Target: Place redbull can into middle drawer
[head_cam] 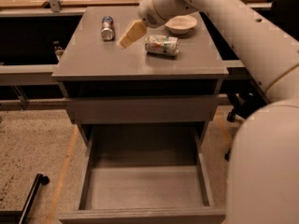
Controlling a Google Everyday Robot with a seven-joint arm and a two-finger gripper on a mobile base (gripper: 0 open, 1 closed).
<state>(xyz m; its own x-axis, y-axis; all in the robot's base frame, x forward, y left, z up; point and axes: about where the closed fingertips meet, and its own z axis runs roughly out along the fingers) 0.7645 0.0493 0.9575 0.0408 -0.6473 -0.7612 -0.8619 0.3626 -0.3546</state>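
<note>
The redbull can (107, 27), slim and silver with blue, stands upright at the back left of the grey cabinet top (93, 59). My gripper (128, 35) hangs well above the top, a little right of the can and not touching it, between it and a white-and-green can. The middle drawer (145, 185) is pulled out wide below, and its plain floor holds nothing.
A fatter white-and-green can (161, 45) lies on its side right of my gripper. A white bowl (181, 24) stands behind it. A flat grey drawer front (140, 108) sits shut above the open drawer. My big white arm (261, 125) fills the right side. A dark pole (32, 195) lies on the floor at the left.
</note>
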